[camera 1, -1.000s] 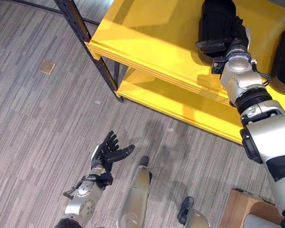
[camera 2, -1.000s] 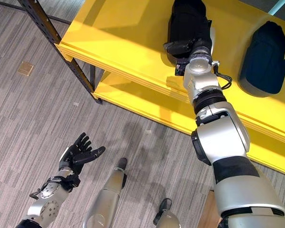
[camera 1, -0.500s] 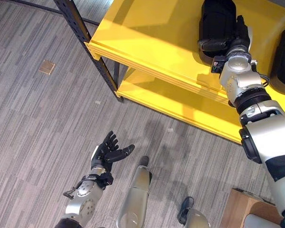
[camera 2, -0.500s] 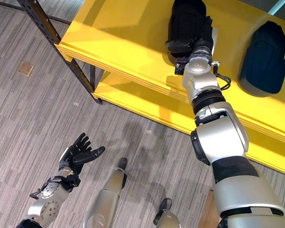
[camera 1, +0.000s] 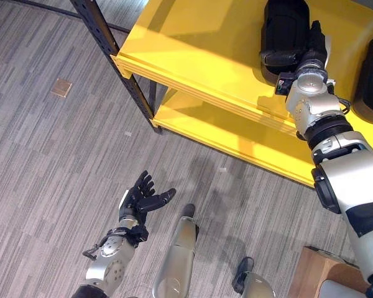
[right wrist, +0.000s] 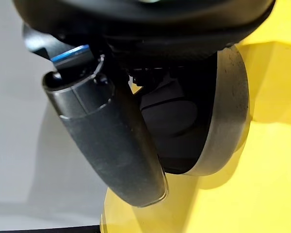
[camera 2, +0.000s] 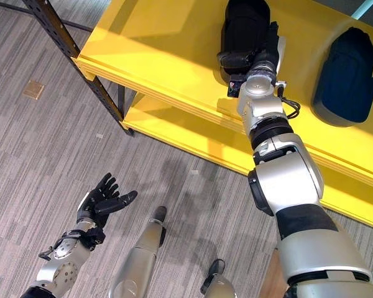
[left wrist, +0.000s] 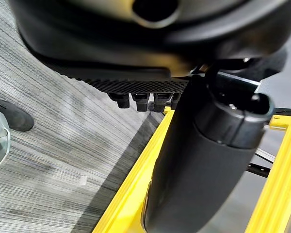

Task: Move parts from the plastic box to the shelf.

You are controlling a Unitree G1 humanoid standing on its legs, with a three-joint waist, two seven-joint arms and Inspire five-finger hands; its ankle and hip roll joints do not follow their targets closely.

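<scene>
A black part (camera 1: 285, 28) lies on the top board of the yellow shelf (camera 1: 193, 56). My right hand (camera 1: 306, 54) lies against its near right side. The fingers (camera 1: 314, 34) run straight along the part's edge and the thumb (right wrist: 106, 141) lies across its near end. In the right wrist view the part's dark body and grey rim (right wrist: 228, 116) show just past the thumb. My left hand (camera 1: 140, 200) hangs low over the floor at the lower left, palm facing inward, open and holding nothing.
A second dark part (camera 2: 347, 71) lies further right on the same board. A lower yellow board (camera 1: 236, 139) juts out beneath. The shelf's black perforated post (camera 1: 105, 40) stands at the left corner. A wooden box corner (camera 1: 317, 273) sits at the lower right, and a small brass plate (camera 1: 61, 87) is set in the floor.
My right hand has hardly moved beside the black part. The left hand has not moved.
</scene>
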